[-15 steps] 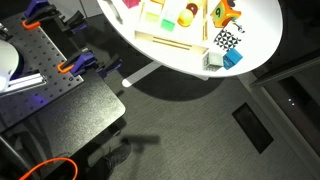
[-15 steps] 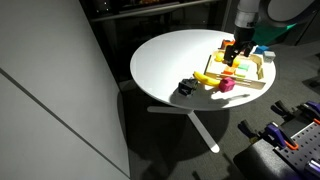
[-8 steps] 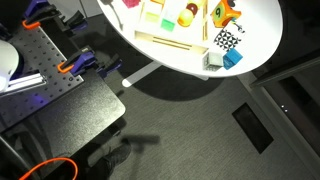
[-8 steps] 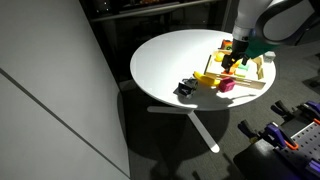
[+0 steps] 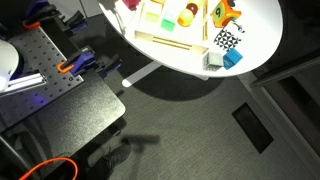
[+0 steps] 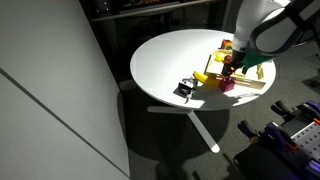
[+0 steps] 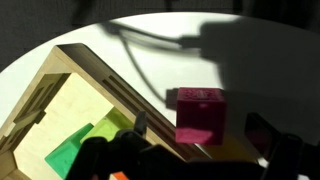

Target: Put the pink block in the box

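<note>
One gripper [image 6: 229,70] is in play, and it has come down and drifted toward the near rim of the shallow pale wooden box [image 6: 255,88] since half a second ago. It now hangs just above the small magenta-pink block [image 6: 227,87]. Nothing else on the round white tabletop [image 6: 165,60] has shifted.

In an exterior view, going left to right, a black object sits well apart from the box. A yellow toy banana [image 6: 203,78] lies nearer to it. The pink block then stands just outside the box's near rim, on the tabletop and not inside.

Only the wrist view shows the gripper [image 7: 195,160] close up. Its dark, blurred fingers [image 7: 110,155] stand apart on either side of the pink block [image 7: 200,115] and grasp nothing. The same view shows the block just beside the long rim of the box [image 7: 100,75]; whether the two touch I cannot tell. A green block [image 7: 72,150] lies inside the box.

An exterior view shows the box [image 5: 165,38], a checkered cube [image 5: 227,40], a blue block [image 5: 233,58] and the pink block, but not the gripper.

Left of the box, bare tabletop [image 7: 270,60] gives wide room. On its right side the box sits close to the tabletop's edge. The checkered cube and blue block also sit near that edge.
</note>
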### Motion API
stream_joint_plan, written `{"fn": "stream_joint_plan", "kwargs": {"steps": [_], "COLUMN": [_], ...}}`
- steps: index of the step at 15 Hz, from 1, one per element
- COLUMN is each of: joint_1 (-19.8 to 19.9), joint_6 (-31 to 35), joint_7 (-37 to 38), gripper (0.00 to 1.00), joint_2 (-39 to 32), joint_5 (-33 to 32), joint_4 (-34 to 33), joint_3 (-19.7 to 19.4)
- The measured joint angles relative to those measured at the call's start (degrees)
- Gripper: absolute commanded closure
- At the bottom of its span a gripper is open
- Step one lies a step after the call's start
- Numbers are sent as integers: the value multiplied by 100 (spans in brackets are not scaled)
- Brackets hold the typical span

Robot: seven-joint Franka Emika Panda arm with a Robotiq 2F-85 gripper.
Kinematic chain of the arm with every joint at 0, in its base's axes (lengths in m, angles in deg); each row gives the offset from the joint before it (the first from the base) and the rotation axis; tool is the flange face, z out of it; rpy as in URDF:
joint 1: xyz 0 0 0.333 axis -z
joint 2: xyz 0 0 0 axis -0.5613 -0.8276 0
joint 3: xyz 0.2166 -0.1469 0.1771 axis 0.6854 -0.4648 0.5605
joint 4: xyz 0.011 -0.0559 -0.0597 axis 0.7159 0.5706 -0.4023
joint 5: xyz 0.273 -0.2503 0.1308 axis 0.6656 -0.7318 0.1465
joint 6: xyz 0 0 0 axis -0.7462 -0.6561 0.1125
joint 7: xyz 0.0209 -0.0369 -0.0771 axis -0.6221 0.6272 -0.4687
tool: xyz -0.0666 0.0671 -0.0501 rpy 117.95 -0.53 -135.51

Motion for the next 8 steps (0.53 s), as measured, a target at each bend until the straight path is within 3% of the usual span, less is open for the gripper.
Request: {"fn": "stream_joint_plan", "kwargs": {"steps": [8], "joint_1": [-350], "joint_6": [26], "joint_7": [5], "gripper": [0], "joint_2": [-593], "joint_5": [9], "joint_4": [-433], "joint_3": [-321]}}
